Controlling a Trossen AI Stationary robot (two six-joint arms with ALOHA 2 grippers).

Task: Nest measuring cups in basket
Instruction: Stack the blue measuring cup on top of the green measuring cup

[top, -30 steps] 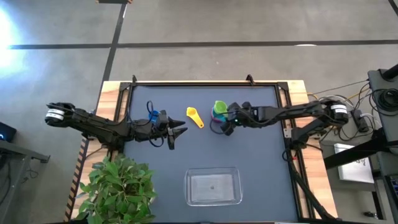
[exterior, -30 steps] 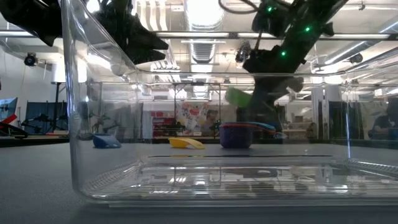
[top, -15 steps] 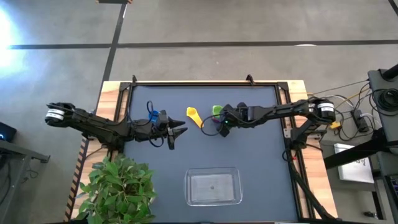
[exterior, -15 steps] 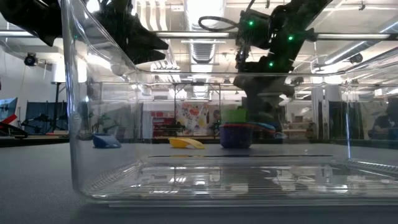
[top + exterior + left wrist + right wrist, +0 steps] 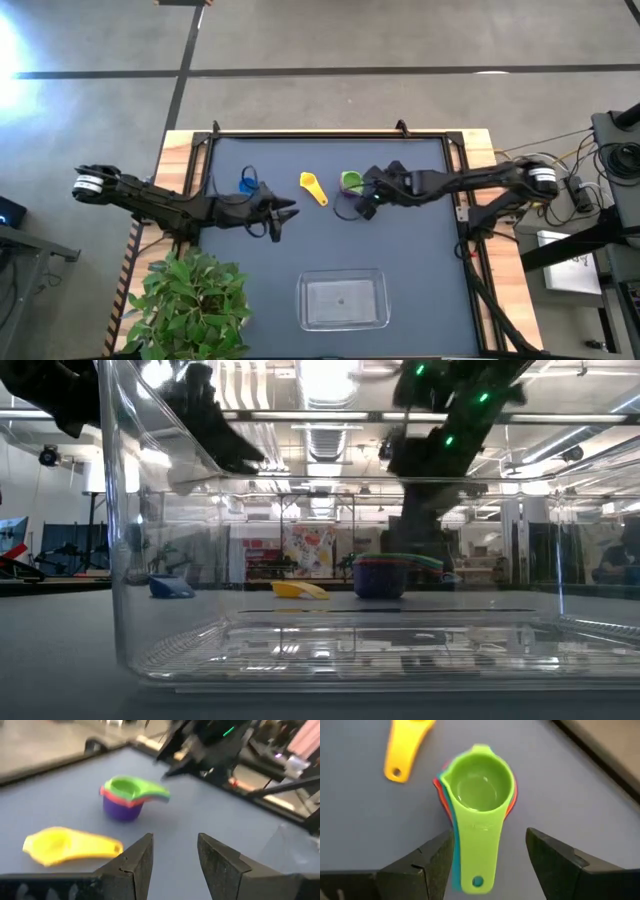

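Right wrist view: green cup tops the nested stack.

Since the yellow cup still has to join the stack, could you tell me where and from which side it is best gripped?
Probably by its flat handle, from above. The yellow cup lies apart from the nested stack on the table, its handle pointing toward the clear container. The open left gripper hovers nearest; closing across the handle's narrow width looks easier than around the bowl.

My right gripper open above green cup nested atop stack; yellow cup lies nearby.
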